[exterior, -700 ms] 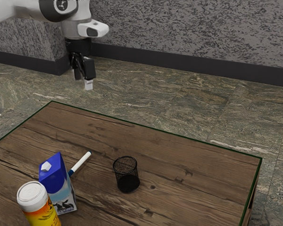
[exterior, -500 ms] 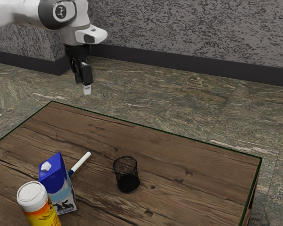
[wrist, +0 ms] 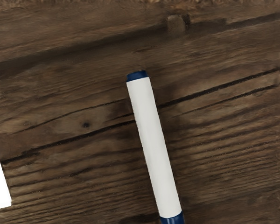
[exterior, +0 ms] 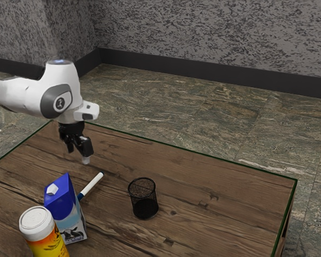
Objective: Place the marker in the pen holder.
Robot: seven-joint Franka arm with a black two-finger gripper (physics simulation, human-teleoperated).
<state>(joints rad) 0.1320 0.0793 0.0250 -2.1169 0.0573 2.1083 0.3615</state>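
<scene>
The claw (exterior: 78,151) is hanging with fingers spread above the surface (exterior: 219,214); the marker (exterior: 91,186) is lying below it, its long axis running from beside the milk carton (exterior: 68,211) toward the surface's far edge.

A white marker (wrist: 154,144) with blue ends lies on wood planks (wrist: 74,107).

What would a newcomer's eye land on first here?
Probably the blue-topped carton and, nearer the exterior camera, the yellow-orange bottle, both standing toward the exterior view's left. Next, perhaps, the white marker lying beside the carton, and the black mesh pen holder standing toward the exterior view's right of it. The gripper hangs above the table.
</scene>
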